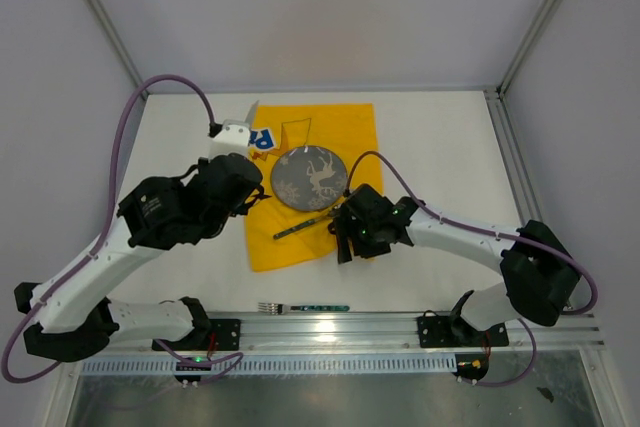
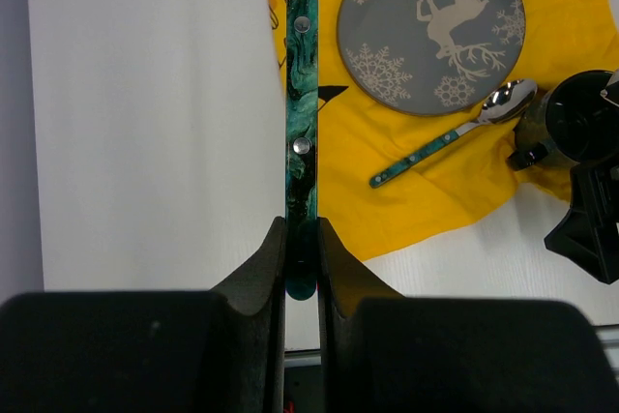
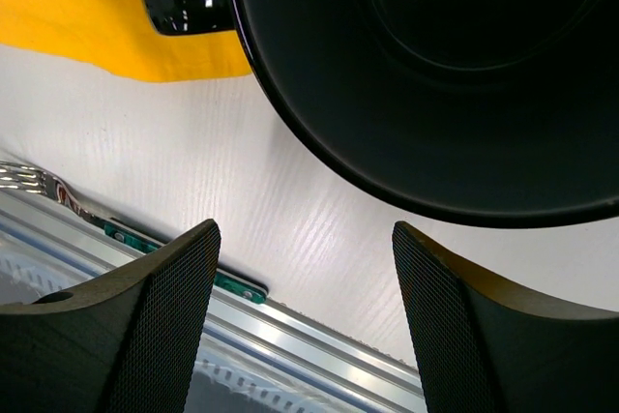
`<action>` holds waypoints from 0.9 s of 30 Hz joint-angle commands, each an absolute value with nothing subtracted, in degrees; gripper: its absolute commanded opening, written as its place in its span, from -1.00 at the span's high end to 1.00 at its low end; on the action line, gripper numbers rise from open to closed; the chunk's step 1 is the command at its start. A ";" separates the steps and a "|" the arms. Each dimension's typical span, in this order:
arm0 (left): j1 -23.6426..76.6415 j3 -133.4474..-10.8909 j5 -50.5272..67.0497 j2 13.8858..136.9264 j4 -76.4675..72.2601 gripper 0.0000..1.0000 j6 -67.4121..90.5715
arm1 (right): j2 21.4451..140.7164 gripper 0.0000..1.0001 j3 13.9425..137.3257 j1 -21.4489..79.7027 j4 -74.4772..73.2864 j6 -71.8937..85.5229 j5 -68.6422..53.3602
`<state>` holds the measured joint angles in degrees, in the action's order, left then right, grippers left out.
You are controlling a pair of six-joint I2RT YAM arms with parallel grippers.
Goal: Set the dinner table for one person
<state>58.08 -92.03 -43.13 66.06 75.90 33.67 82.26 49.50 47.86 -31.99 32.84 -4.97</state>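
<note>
The white worktop [image 1: 440,147] spreads across the whole floor of the enclosure, with both arm bases at its near edge and a yellow cloth [image 1: 290,252] laid on its middle. On the cloth rests a grey plate [image 1: 309,178] printed with a reindeer, and just beside the plate's near rim lies a green-handled spoon [image 2: 455,134]. The left pincer [image 2: 302,239] is pressed together on the end of a green-handled knife [image 2: 301,94], which is held high above the cloth's left edge with its blade pointing away. The right pincer [image 3: 302,239] stands spread, gripping nothing, just before a black mug [image 3: 464,74] at the cloth's right edge. A fork [image 1: 305,307] lies on bare worktop near the front rail, apart from the cloth.
</note>
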 commanded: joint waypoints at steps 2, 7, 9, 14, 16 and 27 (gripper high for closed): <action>57.92 -94.13 -45.18 64.95 75.76 1.00 33.84 | 81.03 -0.52 49.57 48.60 -34.71 31.20 -5.71; 57.92 -94.57 -44.74 65.13 75.24 1.00 33.75 | 80.34 -0.53 49.57 49.22 -36.74 31.29 -5.01; 57.92 -94.83 -44.56 65.13 74.88 1.00 33.84 | 79.02 -0.52 49.83 49.57 -37.00 31.12 -5.18; 57.92 -94.75 -44.38 65.56 74.27 1.00 34.01 | 71.30 -0.52 50.71 53.86 -33.32 27.34 -11.57; 57.92 -94.75 -43.77 66.09 73.31 1.00 33.84 | 68.48 -0.53 49.84 55.36 -26.93 25.41 -16.92; 57.92 -97.12 -43.94 68.47 70.67 1.00 33.13 | 77.77 -0.53 52.82 57.30 -19.35 18.90 -20.84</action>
<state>58.08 -93.91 -42.57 68.55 74.11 33.58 75.64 50.41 56.93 -24.03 22.31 -20.58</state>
